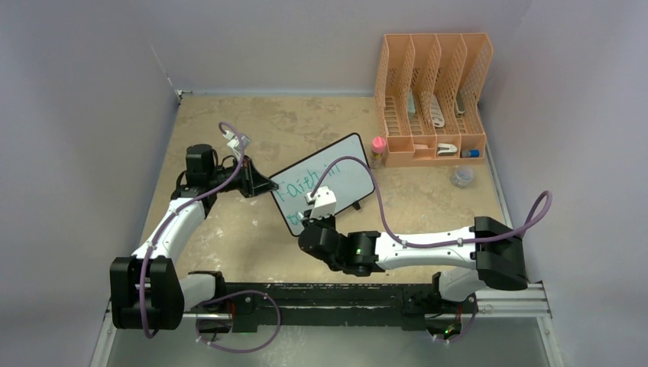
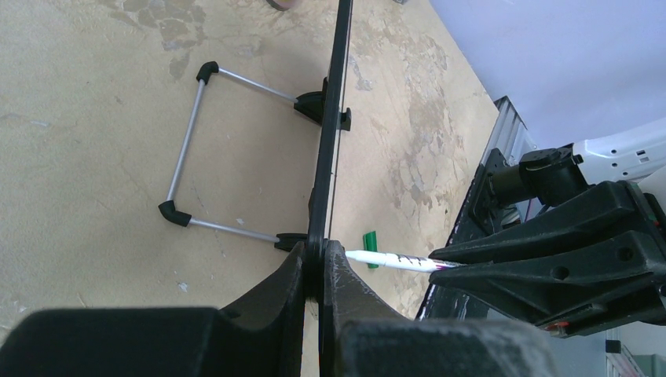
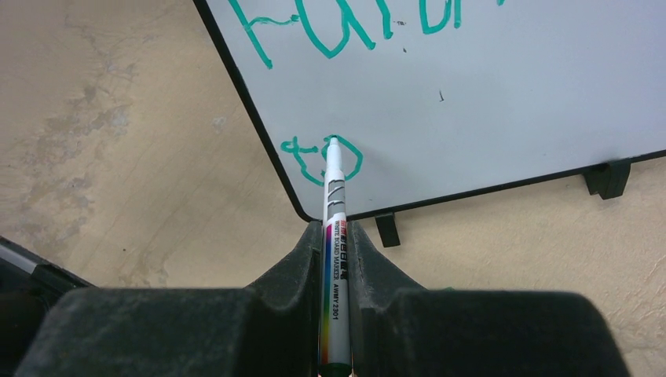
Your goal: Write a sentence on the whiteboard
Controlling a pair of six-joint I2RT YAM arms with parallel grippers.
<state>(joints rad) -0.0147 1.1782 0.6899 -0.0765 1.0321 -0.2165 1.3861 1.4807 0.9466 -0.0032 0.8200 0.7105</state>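
Mounting rail [image 1: 344, 302]: black, runs along the near edge of the table [image 1: 229, 237], with both arm bases on it.
Right gripper [image 3: 334, 228]: jaws pinched on the barrel of a whiteboard marker [image 3: 334, 267]; it reaches in from the right toward the board's lower left corner.
Whiteboard marker: white barrel with a rainbow stripe and printed lettering, pointing away from the right wrist camera. Its green tip sits on the board face, on the loop of an "o".
Left gripper [image 2: 320, 259]: jaws pressed onto the left edge of the whiteboard [image 1: 348, 164], one finger on each face of the frame.
Whiteboard: stands near the middle of the table, leaning back and angled so that its right end lies farther away. It rests on two small black feet [image 3: 609, 179], with a wire prop stand [image 2: 188, 149] behind it.
Sentence [image 3: 330, 23]: green handwriting. The upper line reads "Faith in" in the top view, and the lower line shows "to" at the lower left. Anything beyond that is hidden by the right wrist in the top view.
Green piece [image 2: 370, 239]: small, lying on the table in front of the board.
File rack [image 1: 432, 92]: peach-coloured, with slotted dividers, at the far right of the table.
Pink-capped bottle [image 1: 377, 151]: small, just left of the rack.
Clear round item [image 1: 461, 177]: on the table, nearer than the rack's right end.
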